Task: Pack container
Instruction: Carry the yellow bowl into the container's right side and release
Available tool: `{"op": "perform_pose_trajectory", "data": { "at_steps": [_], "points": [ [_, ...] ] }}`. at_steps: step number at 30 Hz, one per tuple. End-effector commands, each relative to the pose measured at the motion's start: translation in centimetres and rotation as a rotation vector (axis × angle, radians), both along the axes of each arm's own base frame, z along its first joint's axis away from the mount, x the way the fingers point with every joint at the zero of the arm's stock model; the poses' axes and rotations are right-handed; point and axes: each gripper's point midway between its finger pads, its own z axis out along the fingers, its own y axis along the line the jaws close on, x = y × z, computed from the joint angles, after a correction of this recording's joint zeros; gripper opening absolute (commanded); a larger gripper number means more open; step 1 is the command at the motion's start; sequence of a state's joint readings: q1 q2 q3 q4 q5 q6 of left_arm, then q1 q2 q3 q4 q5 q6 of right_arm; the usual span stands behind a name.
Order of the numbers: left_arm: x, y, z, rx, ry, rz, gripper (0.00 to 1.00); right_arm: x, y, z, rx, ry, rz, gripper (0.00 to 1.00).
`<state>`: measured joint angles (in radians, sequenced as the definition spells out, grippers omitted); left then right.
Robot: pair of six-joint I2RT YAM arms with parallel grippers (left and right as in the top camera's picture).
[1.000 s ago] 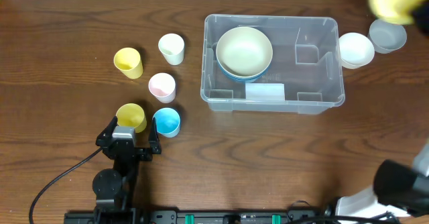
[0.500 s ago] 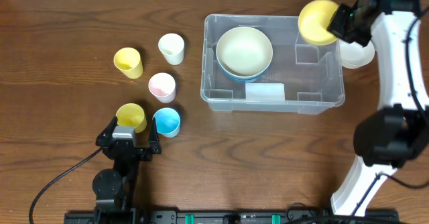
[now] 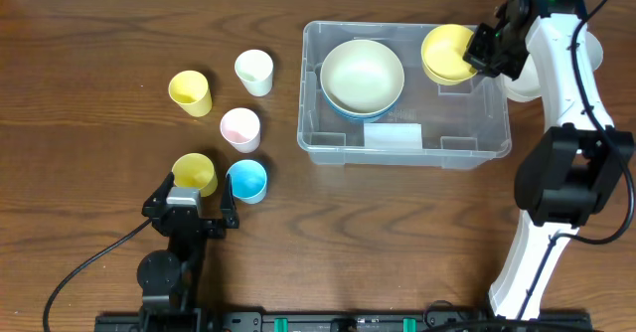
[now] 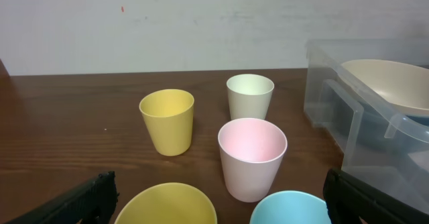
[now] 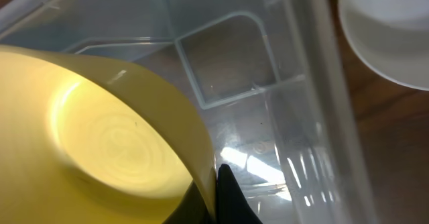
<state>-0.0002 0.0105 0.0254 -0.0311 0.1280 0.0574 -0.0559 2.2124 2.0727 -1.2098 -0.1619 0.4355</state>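
Right jaws, clamped on the rim of the yellow bowl (image 3: 444,54), hold it over the far-right bay of the clear container (image 3: 402,151) on the desk's (image 3: 99,34) right half; it is best lowered clear of the cream bowl (image 3: 363,72) before release; left jaws gape empty near the cups (image 3: 241,128).

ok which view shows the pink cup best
The left wrist view: the pink cup stands close and central, rim and side wall both visible. Overhead shows it small, from above, mostly rim and inside. The right wrist view misses it.
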Motion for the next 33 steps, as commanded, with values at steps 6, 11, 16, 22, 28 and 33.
{"op": "perform_pose_trajectory", "data": {
  "at_steps": [6,11,16,22,28,33],
  "points": [
    [0.0,-0.1,-1.6,0.012,0.042,-0.007,0.98,0.0,2.3,-3.9,0.022,0.068,0.057,0.01],
    [0.0,-0.1,-1.6,0.012,0.042,-0.007,0.98,0.4,2.5,-5.7,0.022,0.088,0.057,0.01],
    [0.0,-0.1,-1.6,0.012,0.042,-0.007,0.98,0.4,1.8,-6.4,-0.011,0.101,0.041,0.02],
    [0.0,-0.1,-1.6,0.012,0.042,-0.007,0.98,0.4,1.5,-6.5,-0.028,0.102,0.039,0.04],
    [0.0,-0.1,-1.6,0.012,0.042,-0.007,0.98,0.4,1.5,-6.5,-0.027,0.1,0.039,0.18],
    [0.0,-0.1,-1.6,0.012,0.042,-0.007,0.98,0.3,1.6,-6.5,-0.027,0.103,0.04,0.35]
  ]
}}
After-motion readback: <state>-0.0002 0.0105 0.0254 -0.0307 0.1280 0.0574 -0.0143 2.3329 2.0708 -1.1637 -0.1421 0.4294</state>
